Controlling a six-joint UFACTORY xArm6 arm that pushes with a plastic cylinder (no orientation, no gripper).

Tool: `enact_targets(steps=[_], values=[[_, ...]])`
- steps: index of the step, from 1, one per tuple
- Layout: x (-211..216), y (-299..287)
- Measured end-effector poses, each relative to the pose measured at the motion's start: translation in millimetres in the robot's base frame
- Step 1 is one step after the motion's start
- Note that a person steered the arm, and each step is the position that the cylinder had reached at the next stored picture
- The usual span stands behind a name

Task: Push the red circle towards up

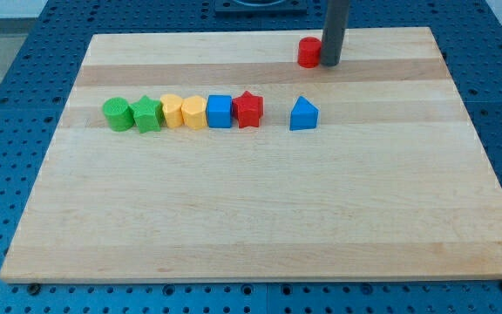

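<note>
The red circle point(308, 52) is a small red cylinder near the top edge of the wooden board point(260, 218), a little right of centre. My tip point(330, 64) is the lower end of the dark rod; it stands right beside the red circle on its right side, touching or nearly touching it.
A row of blocks lies in the upper left part of the board: green circle point(117, 113), green star point(147, 113), yellow block point(172, 111), yellow hexagon point(193, 112), blue square point(220, 111), red star point(248, 109). A blue triangle-topped block point(303, 114) stands apart to the right.
</note>
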State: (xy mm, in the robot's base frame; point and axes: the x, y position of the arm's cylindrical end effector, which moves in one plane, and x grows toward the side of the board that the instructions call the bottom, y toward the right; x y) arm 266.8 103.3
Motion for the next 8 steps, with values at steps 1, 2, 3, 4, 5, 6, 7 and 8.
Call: enact_targets(steps=[1, 2, 3, 4, 5, 6, 7, 8], values=[[-14.5, -6.4], [-26.3, -7.0], [-31.2, -7.9], [-31.2, -8.1], [-31.2, -13.8], [-31.2, -16.4], [-31.2, -23.5], [-31.2, -24.4]])
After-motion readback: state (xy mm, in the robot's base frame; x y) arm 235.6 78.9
